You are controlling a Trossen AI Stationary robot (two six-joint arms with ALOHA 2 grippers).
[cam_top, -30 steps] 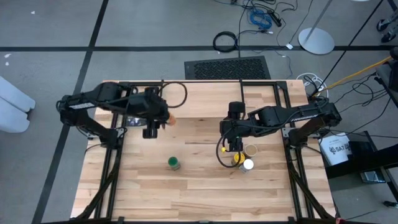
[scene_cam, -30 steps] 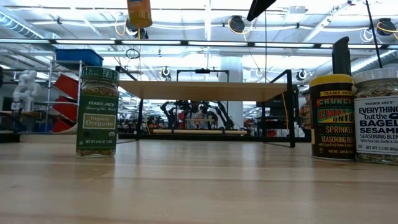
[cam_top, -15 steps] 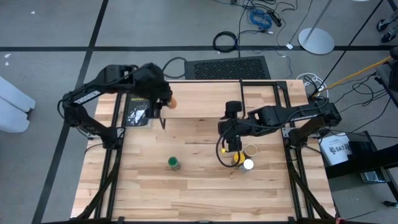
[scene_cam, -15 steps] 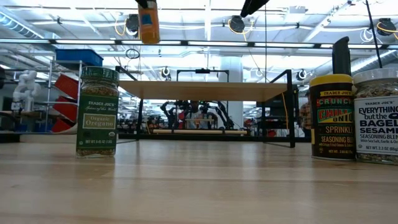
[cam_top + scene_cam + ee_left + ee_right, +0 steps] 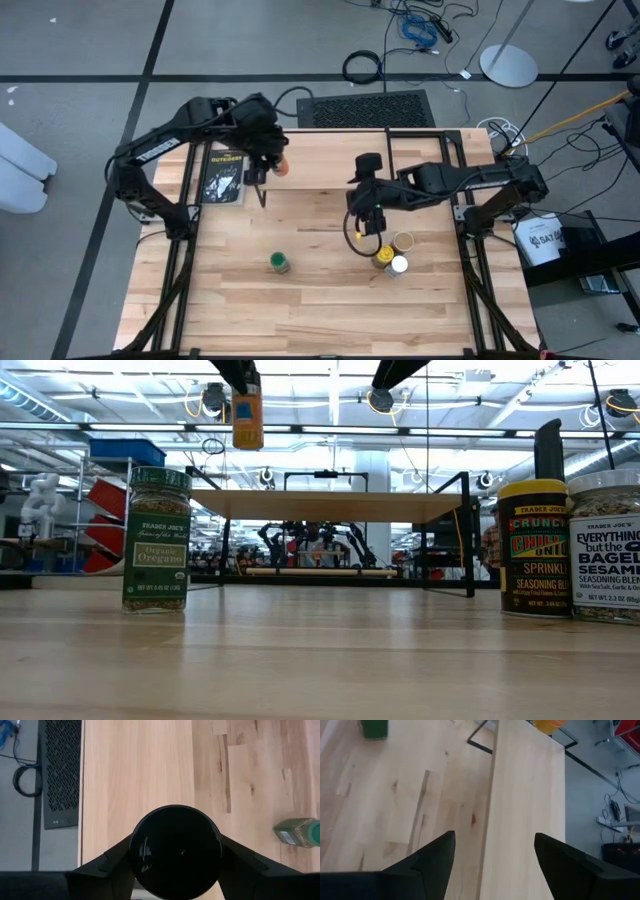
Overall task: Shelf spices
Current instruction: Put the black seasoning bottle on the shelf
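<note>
My left gripper (image 5: 270, 162) is shut on the orange-bodied, dark-lidded jar (image 5: 281, 167), high over the left end of the shelf (image 5: 340, 505), a light plank on thin black legs. My right gripper (image 5: 365, 225) hangs open over the table near the shelf's front edge (image 5: 525, 810), touching nothing. The green-lidded jar (image 5: 280, 263) stands alone on its base, on the near left of the table. The yellow-lidded (image 5: 383, 256), white-lidded (image 5: 399, 265) and tan-lidded (image 5: 404, 241) jars stand together just near of the right gripper. My left gripper pinches the orange jar between its two fingers (image 5: 117, 862), one on either side of the dark lid (image 5: 176, 851). It comes from above, pointing down. The jar hangs upright below the fingers (image 5: 247, 418), lifted clear above the height of the shelf top.
A flat black book (image 5: 222, 175) lies on the table left of the shelf, under the left arm. In the low view the green jar (image 5: 157, 540) stands left, and the yellow-lidded (image 5: 533, 548) and white-lidded (image 5: 605, 545) jars right. Open wood lies between them.
My left gripper has carried the orange jar toward the table's far edge and a little right, to the shelf's left end. The jar still hangs upright. My right gripper has drifted slightly toward the far edge, still open.
</note>
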